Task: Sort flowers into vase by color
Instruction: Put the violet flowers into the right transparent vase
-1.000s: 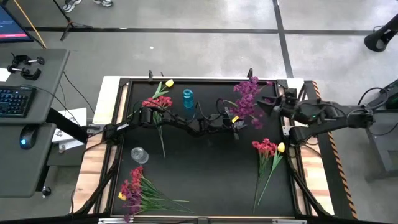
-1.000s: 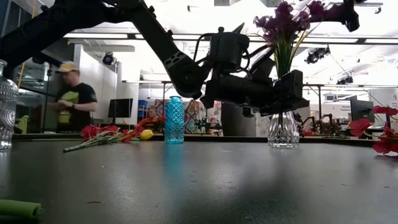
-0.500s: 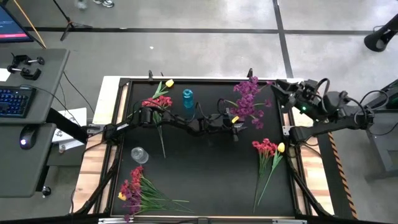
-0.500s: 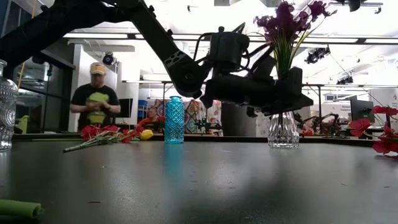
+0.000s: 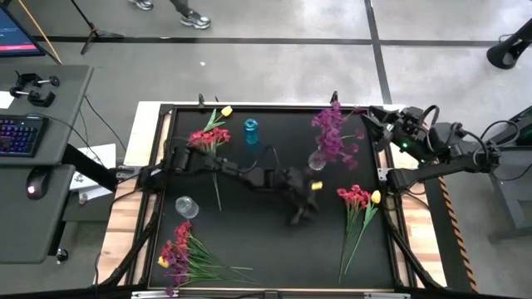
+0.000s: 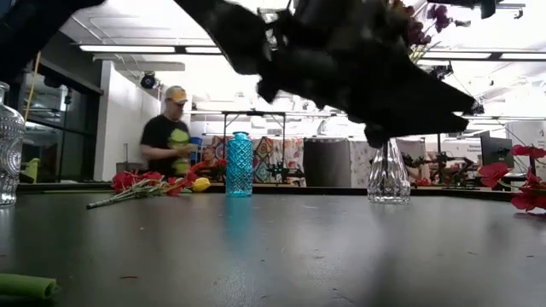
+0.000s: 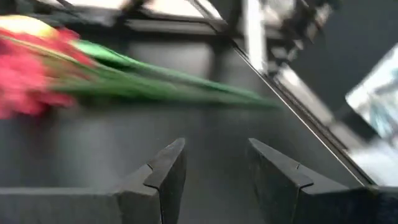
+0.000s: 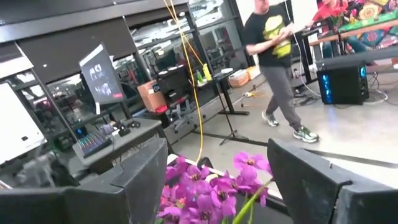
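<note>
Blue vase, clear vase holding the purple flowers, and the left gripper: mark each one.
blue vase (image 5: 251, 130), high view, on its top.
clear vase (image 6: 389, 177), low view, on its glass body.
left gripper (image 7: 214, 167), left wrist view, midway between its open fingertips.

no readable text, labels, brands or numbers anywhere

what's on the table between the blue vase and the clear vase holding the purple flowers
Nothing: in the low view, the tabletop between the blue vase and the clear vase is bare; only the blurred left arm passes above it.
</note>
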